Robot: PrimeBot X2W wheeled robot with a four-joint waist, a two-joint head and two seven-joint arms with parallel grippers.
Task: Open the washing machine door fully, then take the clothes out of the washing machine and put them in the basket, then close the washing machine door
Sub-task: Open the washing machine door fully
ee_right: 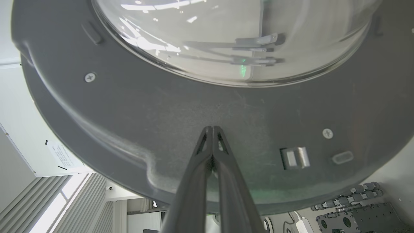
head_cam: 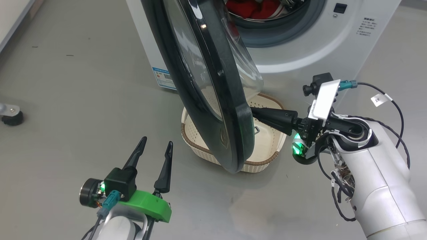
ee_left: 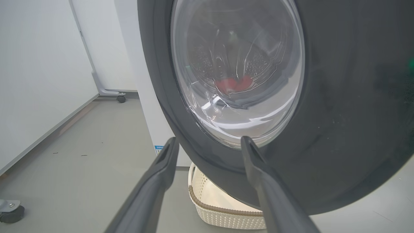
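Observation:
The washing machine (head_cam: 300, 50) stands at the top of the head view, with the red clothes (head_cam: 253, 8) lying in its drum. The washing machine door (head_cam: 230, 100) is swung partly out, edge-on to me. My right gripper (head_cam: 254, 112) is shut, holds nothing, and its tips rest against the door's inner rim (ee_right: 181, 110), beside the metal latch (ee_right: 294, 157). My left gripper (head_cam: 157, 141) stands open over the floor, pointing at the door's outer face (ee_left: 339, 97); the clothes (ee_left: 233, 84) show red through the glass. The basket (head_cam: 257, 164) sits on the floor under the door.
A caster wheel (head_cam: 11, 116) of a stand sits on the grey floor at the far left. A white wall panel with its own caster (ee_left: 121, 98) lies left of the machine. A blue sticker (head_cam: 163, 77) marks the machine's side.

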